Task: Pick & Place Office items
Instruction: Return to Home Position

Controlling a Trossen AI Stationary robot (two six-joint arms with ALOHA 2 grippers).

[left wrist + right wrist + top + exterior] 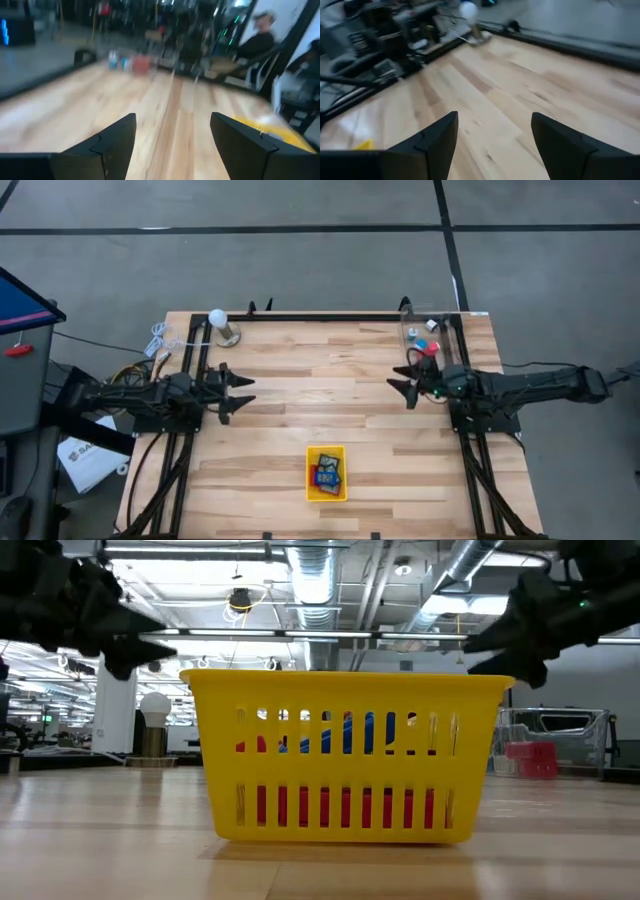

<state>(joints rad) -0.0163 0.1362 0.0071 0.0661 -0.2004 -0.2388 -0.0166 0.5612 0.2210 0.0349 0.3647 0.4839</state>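
Several office items (327,474), blue, red and dark, lie in the yellow tray (311,480) near the table's front edge. In the low view they show red and blue (345,732) through the tray's slats (345,690). More small red, blue and white pieces (428,340) sit in a clear bin (408,330) at the far right. My left gripper (248,391) hovers open at the table's left, pointing right. My right gripper (398,390) hovers open at the right, pointing left. Both are empty, above the bare wood, and show so in the wrist views (172,135) (494,132).
A white ball on a metal stand (222,326) stands at the far left, with cables (160,340) beside it. Black frame rails (330,317) run along the table's edges. Bare wood (320,390) lies between the grippers. A seated person (255,42) shows beyond the table.
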